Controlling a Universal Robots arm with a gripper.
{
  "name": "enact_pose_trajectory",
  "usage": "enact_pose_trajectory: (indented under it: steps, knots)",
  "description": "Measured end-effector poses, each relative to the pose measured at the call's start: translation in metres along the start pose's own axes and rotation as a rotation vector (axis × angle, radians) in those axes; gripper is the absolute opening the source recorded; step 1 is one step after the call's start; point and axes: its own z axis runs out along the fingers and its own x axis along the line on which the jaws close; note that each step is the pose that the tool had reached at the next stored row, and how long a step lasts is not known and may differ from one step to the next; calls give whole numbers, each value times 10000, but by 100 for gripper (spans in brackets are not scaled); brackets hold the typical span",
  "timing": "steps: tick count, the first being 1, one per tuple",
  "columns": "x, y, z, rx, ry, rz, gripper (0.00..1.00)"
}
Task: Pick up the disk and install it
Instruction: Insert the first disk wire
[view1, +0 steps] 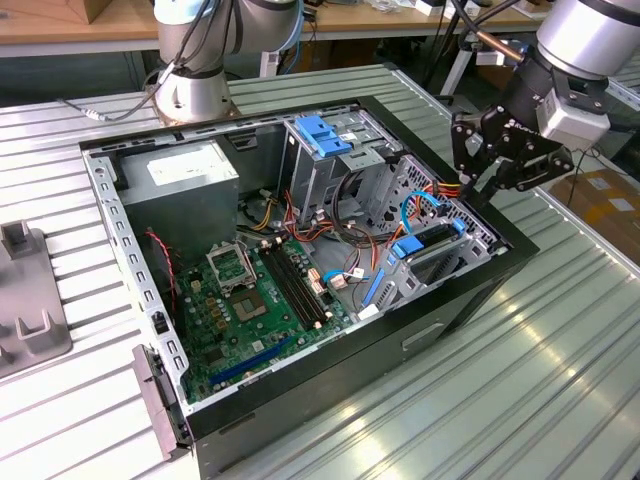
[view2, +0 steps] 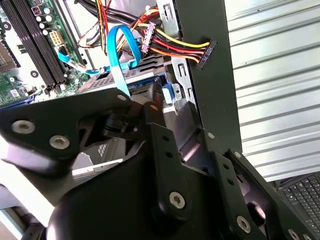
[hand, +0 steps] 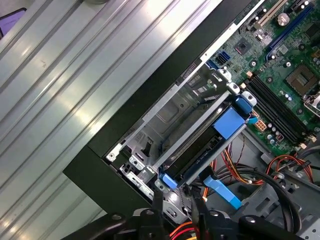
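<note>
An open computer case lies on its side on a ribbed metal table. Inside it, a green board covers part of the floor of the case.

The disk already sits in its metal cage at about 3 o'clock in the case, near the wall on the exterior view's right. Its blue side rails stick up out of the cage. In the first wrist view the disk stands on its edge in a slot, with a blue tab at one end and a smaller blue clip at the other end.

The robot's black hand hangs over the edge of the case, at about 1 o'clock from the disk. It is near the disk but I cannot tell if they touch. The hand holds nothing that I can see. I cannot tell if its fingers are apart or together.

A bunch of red, yellow and orange wires with a black plug lies just beside the hand. A flat blue cable loops over the disk's cage.

A taller cage with a blue top stands at about 12 o'clock in the case. A silver power box sits at about 10 o'clock.
</note>
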Motion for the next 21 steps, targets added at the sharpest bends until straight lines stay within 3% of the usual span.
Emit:
enact_pose_trajectory:
  steps: [1,5,8,12,16,21]
  knots:
    - [0,0,0,0,0,0,42]
    - [4,-19,25,-5,-5,1,42]
    - [-5,-70,49,-13,-12,1,42]
    - [-36,-196,75,-38,4,0,42]
    - [-26,-325,103,-152,119,-3,42]
    - [20,-387,126,-185,144,-4,42]
